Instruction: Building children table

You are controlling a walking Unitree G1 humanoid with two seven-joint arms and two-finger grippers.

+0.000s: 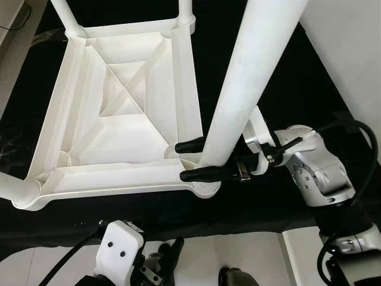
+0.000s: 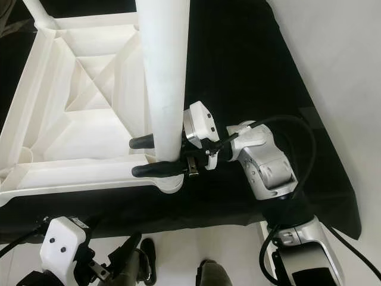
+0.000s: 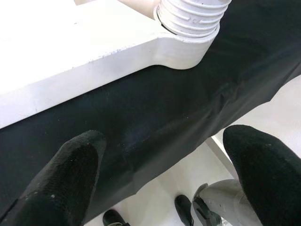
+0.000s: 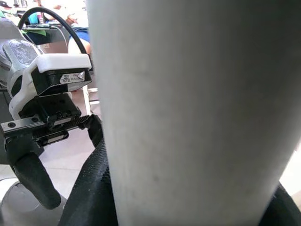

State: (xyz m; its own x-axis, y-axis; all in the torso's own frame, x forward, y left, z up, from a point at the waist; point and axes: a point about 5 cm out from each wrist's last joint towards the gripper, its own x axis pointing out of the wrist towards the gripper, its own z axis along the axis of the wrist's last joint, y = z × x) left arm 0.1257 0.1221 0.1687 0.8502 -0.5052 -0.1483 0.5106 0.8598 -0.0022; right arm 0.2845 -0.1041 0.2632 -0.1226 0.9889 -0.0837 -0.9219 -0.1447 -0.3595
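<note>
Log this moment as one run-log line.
right gripper: shut on table leg, at near-right corner socket | left gripper: open, idle below table edge | tabletop: upside down on black cloth

No legible text, brand name, number or sign can be read in any view. One label is present: a small silver sticker (image 4: 71, 77) on the dark housing beneath the white cap of the left gripper (image 4: 35, 155), seen from the right wrist view. It carries dark printed characters, but these are too small and blurred to read. The white plastic table top (image 1: 125, 101) and the white table leg (image 1: 250, 77) bear no readable marking. The threaded collar of the leg (image 3: 190, 16) in the left wrist view shows small moulded notches only, with no characters that can be made out.
</note>
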